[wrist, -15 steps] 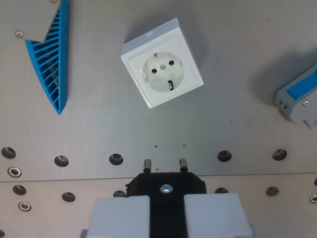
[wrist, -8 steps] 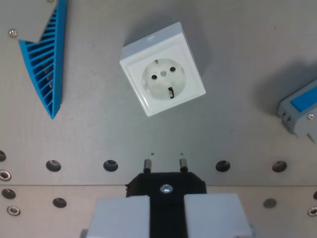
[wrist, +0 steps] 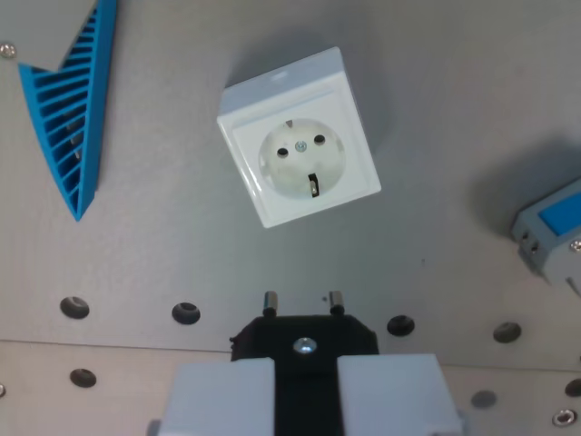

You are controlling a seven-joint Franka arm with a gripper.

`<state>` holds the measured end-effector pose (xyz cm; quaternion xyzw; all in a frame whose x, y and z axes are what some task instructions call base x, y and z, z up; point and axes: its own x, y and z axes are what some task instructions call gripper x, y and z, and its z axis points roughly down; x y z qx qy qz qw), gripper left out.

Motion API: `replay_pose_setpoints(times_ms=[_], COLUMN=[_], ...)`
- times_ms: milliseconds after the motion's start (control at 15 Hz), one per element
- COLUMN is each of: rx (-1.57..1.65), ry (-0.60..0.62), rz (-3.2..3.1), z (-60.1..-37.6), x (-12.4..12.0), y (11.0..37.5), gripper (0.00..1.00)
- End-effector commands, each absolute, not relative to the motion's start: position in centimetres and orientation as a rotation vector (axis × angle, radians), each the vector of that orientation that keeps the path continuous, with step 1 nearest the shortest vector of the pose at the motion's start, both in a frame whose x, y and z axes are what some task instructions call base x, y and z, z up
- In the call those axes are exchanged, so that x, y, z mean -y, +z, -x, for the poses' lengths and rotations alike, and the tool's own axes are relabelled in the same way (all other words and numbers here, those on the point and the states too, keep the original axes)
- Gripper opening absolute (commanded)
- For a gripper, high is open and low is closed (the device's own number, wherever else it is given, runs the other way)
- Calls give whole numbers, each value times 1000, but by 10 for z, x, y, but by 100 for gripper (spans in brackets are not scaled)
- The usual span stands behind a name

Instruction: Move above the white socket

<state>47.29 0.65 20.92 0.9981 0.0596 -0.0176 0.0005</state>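
Approach under way, not finished. White socket [wrist: 300, 136] sits on the grey perforated table [wrist: 182, 245], rotated askew, in the upper middle of the wrist view; the gripper [wrist: 306, 386] sits at the bottom edge, so by my reading it is short of the socket rather than over it. Gripper's two pale fingers [wrist: 227, 395] are clenched on a black plug [wrist: 305, 339], its two metal pins pointing toward the socket with bare table between pin tips and socket edge. Left to do, as I judge it: carry the plug forward until the pins stand over the socket's face, and probably twist to match its skewed holes. Count: one socket, one plug with two pins. Left of the socket, well apart, one blue ribbed part [wrist: 68, 109]. Right of the socket, at the frame edge, one grey-and-blue connector [wrist: 554, 236], partly cut off.
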Motion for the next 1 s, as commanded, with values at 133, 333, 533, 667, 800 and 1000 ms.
replay_pose_setpoints(times_ms=[133,333,533,667,800,1000], rx=[-409,-460,-504,-534,-562,-600], ry=[94,101,107,109,104,92], rz=[-3116,-3107,-3098,-3091,-3085,-3077], z=[-468,-467,-467,-466,-467,-467], x=[-4,-3,-2,-2,-1,-1], y=[192,183,173,167,160,150], gripper=[0,0,0,0,0,0])
